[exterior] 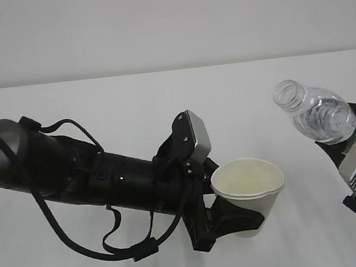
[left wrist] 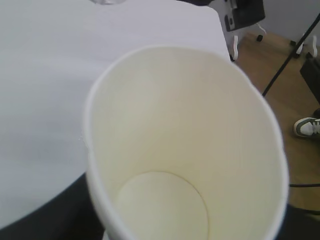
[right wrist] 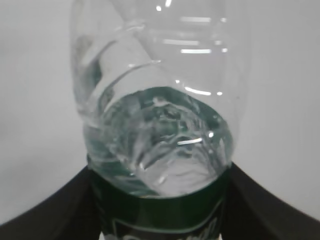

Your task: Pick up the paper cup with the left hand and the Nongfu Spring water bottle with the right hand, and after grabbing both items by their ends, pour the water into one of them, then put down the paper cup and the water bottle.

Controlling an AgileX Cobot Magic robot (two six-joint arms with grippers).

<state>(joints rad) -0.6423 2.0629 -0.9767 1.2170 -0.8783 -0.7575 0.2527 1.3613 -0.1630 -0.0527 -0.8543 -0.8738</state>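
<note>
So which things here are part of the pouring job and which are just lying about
Part of the job:
- paper cup, held by the left gripper, empty inside
- Nongfu Spring water bottle, uncapped, tilted toward the cup, held by the right gripper

Just lying about:
- white table, only the work surface
- sneaker and stand legs on the floor, left wrist view

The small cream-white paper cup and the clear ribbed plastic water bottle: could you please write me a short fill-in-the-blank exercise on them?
1. The small cream-white paper cup is held by the ____ tool.
2. The clear ribbed plastic water bottle, held by the right tool, has no ____ on its neck.
3. Inside, the cup is ____.
4. The bottle's neck tilts toward the ____.

Missing words: left; cap; empty; cup
</note>
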